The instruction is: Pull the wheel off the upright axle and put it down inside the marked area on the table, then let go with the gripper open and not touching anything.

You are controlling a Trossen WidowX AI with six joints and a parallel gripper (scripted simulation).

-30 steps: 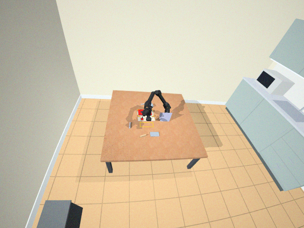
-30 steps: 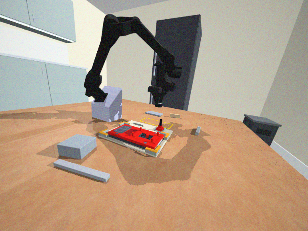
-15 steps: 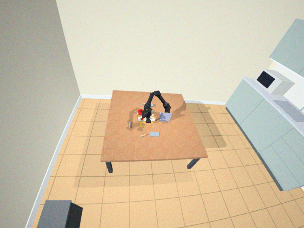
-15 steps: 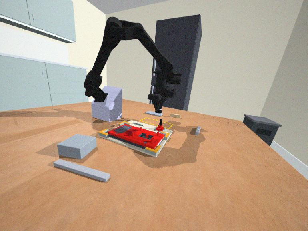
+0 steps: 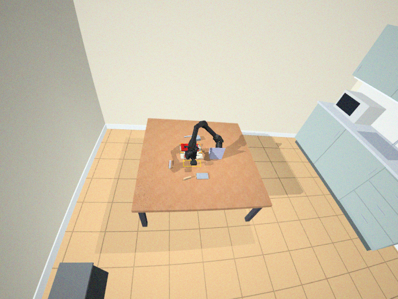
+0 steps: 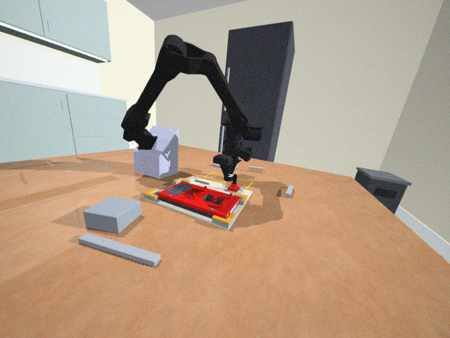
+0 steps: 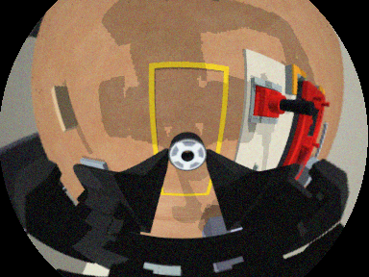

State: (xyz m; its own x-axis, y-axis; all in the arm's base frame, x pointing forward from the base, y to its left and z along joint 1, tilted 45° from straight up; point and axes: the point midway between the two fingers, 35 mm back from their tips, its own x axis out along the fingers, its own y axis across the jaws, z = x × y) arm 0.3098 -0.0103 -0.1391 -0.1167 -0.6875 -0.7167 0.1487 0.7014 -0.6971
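Over the yellow-outlined rectangular marked area (image 7: 188,127) on the wooden table (image 6: 290,261), black parallel-jaw gripper (image 7: 186,161) clamped on small white round wheel (image 7: 186,156), beside the bare black upright axle (image 6: 234,179) on its red base.

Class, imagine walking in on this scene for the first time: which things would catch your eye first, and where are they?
The tall black arm arches over mid-table. Beneath it lies the bright red board on its pale base. The gripper holds a small white wheel over the yellow-outlined marked area, beside the bare black axle.

Arm (image 6: 189,69) arched high, fingers pointing down, clamped on the wheel (image 7: 186,154)
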